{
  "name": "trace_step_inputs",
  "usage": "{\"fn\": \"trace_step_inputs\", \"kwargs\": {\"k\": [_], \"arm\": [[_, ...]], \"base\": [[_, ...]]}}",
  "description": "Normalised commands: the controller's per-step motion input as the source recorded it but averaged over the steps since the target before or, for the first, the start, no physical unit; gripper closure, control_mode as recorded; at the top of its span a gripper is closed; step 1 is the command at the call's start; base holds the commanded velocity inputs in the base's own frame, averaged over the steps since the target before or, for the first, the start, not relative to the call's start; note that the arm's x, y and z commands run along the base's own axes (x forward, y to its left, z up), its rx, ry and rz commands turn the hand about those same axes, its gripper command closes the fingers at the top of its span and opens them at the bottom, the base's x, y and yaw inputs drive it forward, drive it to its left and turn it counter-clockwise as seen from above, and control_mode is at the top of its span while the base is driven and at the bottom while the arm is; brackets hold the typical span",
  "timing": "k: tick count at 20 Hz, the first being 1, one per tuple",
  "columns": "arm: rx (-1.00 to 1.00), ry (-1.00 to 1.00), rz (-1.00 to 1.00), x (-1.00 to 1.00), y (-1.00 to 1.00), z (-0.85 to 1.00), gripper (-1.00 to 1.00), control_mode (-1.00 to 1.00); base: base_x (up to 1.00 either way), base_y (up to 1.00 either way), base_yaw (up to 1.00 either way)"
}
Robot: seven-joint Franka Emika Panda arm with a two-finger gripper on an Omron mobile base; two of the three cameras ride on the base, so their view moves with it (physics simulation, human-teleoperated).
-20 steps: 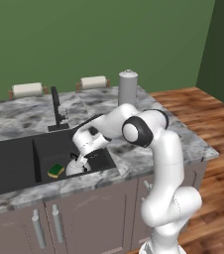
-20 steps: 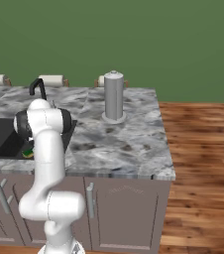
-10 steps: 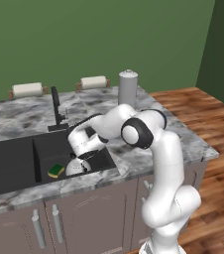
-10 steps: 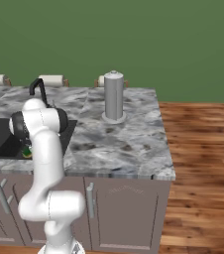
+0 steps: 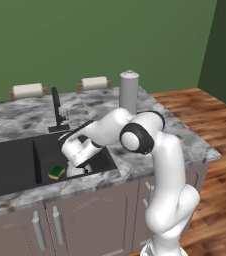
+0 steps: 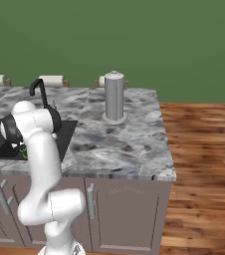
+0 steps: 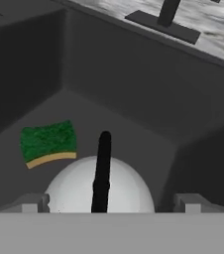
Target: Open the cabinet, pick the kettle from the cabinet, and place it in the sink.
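The kettle (image 7: 101,191) sits on the floor of the sink (image 5: 15,162), in its right part, a smooth, squat white-silver dome with a thin black handle (image 7: 102,171) arching over its top. It lies directly under my gripper (image 7: 109,201), whose two small fingertips (image 7: 32,202) stand wide apart on either side of the dome, released, with nothing between them but the kettle's crown below. Just to the left of the kettle lies a sponge (image 7: 48,144), a flat rectangle with a rough green top and a yellow underside; from the left base view it shows as a small green-and-yellow block (image 5: 56,172) near the basin's front wall. The sink is a matte black rectangular basin with sloping walls, sunk in a grey marbled counter (image 5: 185,140). A slim black faucet (image 5: 56,107) rises from a flat black plate at the far rim. Farther right on the counter stands a tall grey cylindrical canister (image 6: 114,97) with a small knobbed lid, and padded stool backs show beyond the far edge.
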Motion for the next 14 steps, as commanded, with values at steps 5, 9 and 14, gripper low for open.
{"fn": "trace_step_inputs", "kwargs": {"k": [5,9,14], "arm": [[0.00,0.00,-0.22,-0.23,-0.01,0.26,-1.00,-1.00],[0.00,-0.02,-0.17,-0.17,-0.04,0.35,-1.00,-1.00],[0.00,-0.02,-0.11,-0.03,-0.02,0.44,-1.00,-1.00]], "base": [[0.00,0.00,0.00],[0.00,0.00,0.00],[0.00,0.00,0.00]]}}
